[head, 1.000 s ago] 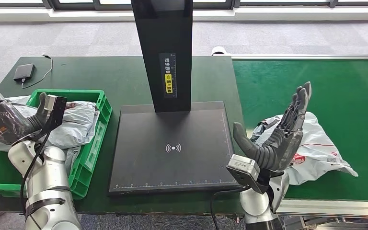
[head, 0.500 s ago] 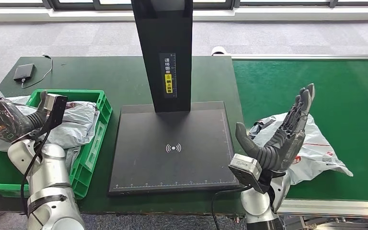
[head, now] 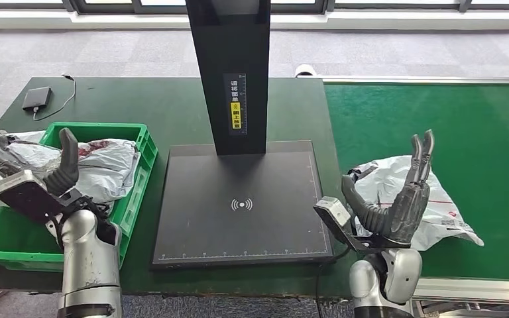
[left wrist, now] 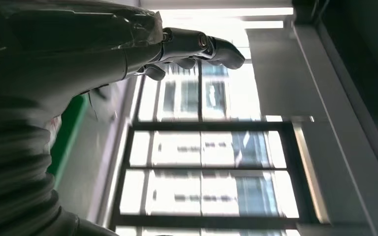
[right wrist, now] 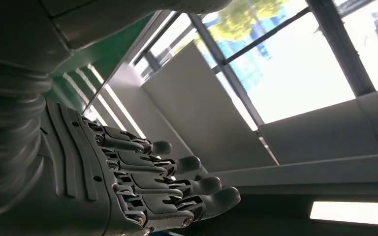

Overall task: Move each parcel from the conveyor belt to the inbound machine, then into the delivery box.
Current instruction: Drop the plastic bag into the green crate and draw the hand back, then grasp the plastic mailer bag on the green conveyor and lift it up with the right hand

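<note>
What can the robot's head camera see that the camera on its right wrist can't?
Only the head view shows the white parcel lying on the green conveyor belt, the black inbound machine, the green delivery box with bags in it, and the left hand. Only the right wrist view shows a ceiling light. Both show the right hand, open and holding nothing.

Both hands pull back toward the body.
Left hand (head: 30, 175) shifts over the crate's (head: 129, 205) left end; right hand (head: 397, 199) sinks beside the parcel (head: 437, 199), palm up, empty.
</note>
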Available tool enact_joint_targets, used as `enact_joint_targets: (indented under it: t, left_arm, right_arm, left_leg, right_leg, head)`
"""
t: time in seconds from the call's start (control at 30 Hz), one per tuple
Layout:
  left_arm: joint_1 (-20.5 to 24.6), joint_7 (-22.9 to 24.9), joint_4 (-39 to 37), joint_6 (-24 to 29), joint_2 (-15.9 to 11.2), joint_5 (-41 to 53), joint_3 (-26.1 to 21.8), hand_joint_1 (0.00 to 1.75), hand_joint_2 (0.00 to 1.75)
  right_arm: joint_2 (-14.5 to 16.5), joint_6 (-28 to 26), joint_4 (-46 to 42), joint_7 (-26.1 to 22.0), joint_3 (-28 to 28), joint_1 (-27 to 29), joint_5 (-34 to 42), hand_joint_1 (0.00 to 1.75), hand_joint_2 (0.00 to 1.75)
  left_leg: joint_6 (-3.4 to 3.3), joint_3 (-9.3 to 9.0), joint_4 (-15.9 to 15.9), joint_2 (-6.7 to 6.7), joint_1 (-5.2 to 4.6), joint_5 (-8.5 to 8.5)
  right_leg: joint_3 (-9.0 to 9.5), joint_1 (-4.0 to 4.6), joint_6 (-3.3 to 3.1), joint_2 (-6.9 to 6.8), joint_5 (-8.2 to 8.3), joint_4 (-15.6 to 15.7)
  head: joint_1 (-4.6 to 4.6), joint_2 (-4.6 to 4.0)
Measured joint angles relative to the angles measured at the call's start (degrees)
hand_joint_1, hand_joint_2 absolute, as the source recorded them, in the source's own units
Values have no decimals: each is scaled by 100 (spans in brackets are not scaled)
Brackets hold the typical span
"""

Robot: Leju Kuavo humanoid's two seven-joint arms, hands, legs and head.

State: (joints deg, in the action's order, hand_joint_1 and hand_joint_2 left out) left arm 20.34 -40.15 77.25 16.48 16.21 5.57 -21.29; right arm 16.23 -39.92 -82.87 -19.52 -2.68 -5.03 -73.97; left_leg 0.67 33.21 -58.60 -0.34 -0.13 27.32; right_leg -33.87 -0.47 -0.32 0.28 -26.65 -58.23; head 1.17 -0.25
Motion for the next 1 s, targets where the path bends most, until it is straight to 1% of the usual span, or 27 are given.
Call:
enact_joint_targets:
  t: [0.07,0.1,0.13,0.17,0.23,0.33,0.43,0.5,0.6,0.63,0.67,0.73,0.83,0.9,1.0]
  left_arm:
    - [-382,0,466,-1250,53,-603,342,0,175]
    - [-588,1,697,-1902,88,-946,497,0,175]
    - [-764,1,897,-2462,117,-1246,621,0,175]
    - [-901,2,1050,-2893,133,-1502,712,0,175]
    - [-1104,4,1242,-3525,127,-1997,846,0,175]
    - [-1450,9,1312,-4186,97,-2624,1084,0,175]
    - [-1715,11,1292,-4444,75,-2879,1363,0,175]
    - [-1826,13,1265,-4474,67,-2821,1562,0,175]
    - [-1865,13,1203,-4550,58,-2720,1775,0,175]
    - [-1862,13,1179,-4567,57,-2693,1821,0,175]
    - [-1858,13,1157,-4574,56,-2667,1861,0,175]
    - [-1853,13,1124,-4573,54,-2617,1929,0,175]
    - [-1843,13,1104,-4564,50,-2535,1995,0,175]
    - [-1837,13,1098,-4562,48,-2493,2032,0,175]
    - [-1834,13,1084,-4559,44,-2453,2078,0,175]
  right_arm:
    - [-23,-2,184,804,-306,-34,-865,0,175]
    - [-52,-2,341,1222,-488,-76,-1131,0,175]
    - [-100,-3,527,1559,-663,-131,-1256,0,175]
    - [-158,-3,722,1812,-813,-194,-1295,0,175]
    - [-285,-3,1116,2030,-1020,-348,-1297,0,175]
    - [-431,-3,1755,2138,-1278,-656,-1297,0,175]
    - [-561,-4,2431,2281,-1523,-975,-1302,0,175]
    - [-654,20,2924,2186,-1668,-1199,-1164,0,175]
    - [-809,210,3786,1395,-1975,-1565,-300,0,175]
    - [-864,267,4085,1203,-2094,-1677,-43,0,175]
    - [-914,305,4345,1127,-2196,-1767,96,0,175]
    - [-1009,425,4770,1169,-2340,-1899,170,0,175]
    - [-1138,879,5268,1412,-2482,-2051,142,0,175]
    - [-1207,1214,5521,1590,-2525,-2115,72,0,175]
    - [-1265,1477,5753,1704,-2555,-2178,11,0,175]
  left_leg:
    - [-2,0,0,3,-1,2]
    - [-3,2,0,4,-1,3]
    - [-4,4,0,4,-3,3]
    - [-4,6,0,3,-4,4]
    - [-5,4,0,5,-6,5]
    - [-6,-1,-1,10,-6,5]
    - [-6,-1,-1,7,-5,4]
    - [-6,-2,-1,9,-5,4]
    - [-6,-2,-1,7,-5,3]
    - [-7,-2,-2,5,-5,3]
    - [-7,-2,-2,3,-5,2]
    - [-7,-1,-2,1,-5,2]
    - [-7,-1,-1,3,-5,3]
    - [-6,0,-1,2,-5,3]
    - [-6,0,-1,2,-4,4]
  right_leg:
    - [0,0,0,2,0,0]
    - [-1,-1,1,2,-1,1]
    - [-3,-2,1,2,-1,2]
    - [-4,-3,1,2,-1,2]
    - [-5,-5,2,3,-1,3]
    - [-5,-5,2,8,-1,3]
    - [-3,-4,2,6,-1,3]
    - [-2,-3,2,7,0,2]
    - [-1,-3,2,6,0,2]
    - [0,-3,2,4,0,2]
    - [1,-3,2,3,0,2]
    - [2,-3,2,1,0,2]
    - [1,-3,2,1,0,2]
    - [1,-3,2,1,0,2]
    - [0,-2,2,1,-1,2]
  head:
    - [0,1]
    - [0,1]
    - [0,1]
    - [0,0]
    - [-1,0]
    - [-2,0]
    - [-2,1]
    - [-2,1]
    - [-2,0]
    - [-2,1]
    - [-1,1]
    - [-1,1]
    - [-1,1]
    - [-1,0]
    - [-1,0]
